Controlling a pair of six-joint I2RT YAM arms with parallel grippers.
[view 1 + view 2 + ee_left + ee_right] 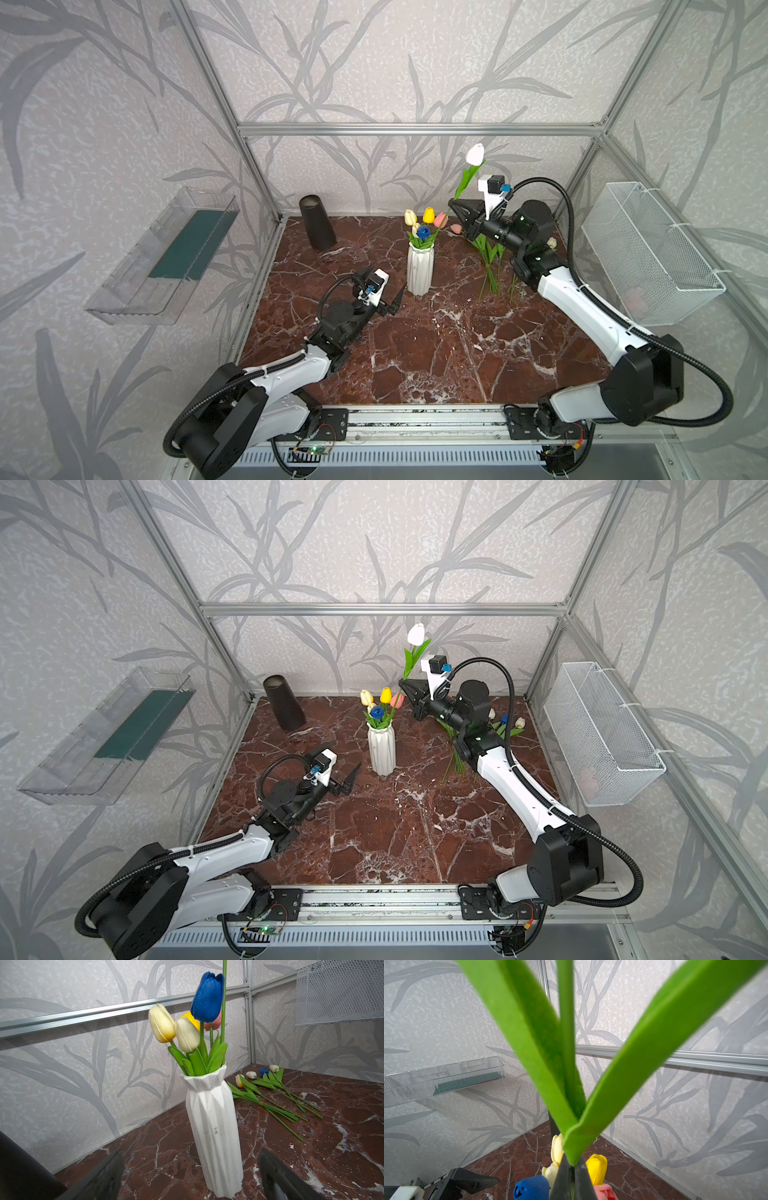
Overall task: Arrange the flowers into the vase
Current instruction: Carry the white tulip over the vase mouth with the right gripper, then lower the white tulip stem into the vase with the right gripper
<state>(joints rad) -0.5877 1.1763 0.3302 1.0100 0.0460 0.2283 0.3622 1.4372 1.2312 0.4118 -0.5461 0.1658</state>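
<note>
A white ribbed vase (420,270) (381,750) (214,1126) stands mid-table with blue, yellow, cream and pink flowers (424,226) (380,706) (207,997) in it. My right gripper (452,203) (402,683) (572,1165) hovers above the vase's right, shut on the stem of a white tulip (475,154) (416,634); its green leaves (529,1032) fill the right wrist view. That stem (223,1012) runs down into the vase mouth. My left gripper (384,286) (338,766) (191,1153) stands open and empty, low beside the vase's left. More flowers (492,266) (457,754) (270,1095) lie on the table right of the vase.
A black tapered cup (316,222) (284,702) stands at the back left. A wire basket (648,253) (602,733) hangs on the right wall, a clear shelf (162,253) (444,1078) on the left wall. A pink tulip (456,228) lies to the right of the vase.
</note>
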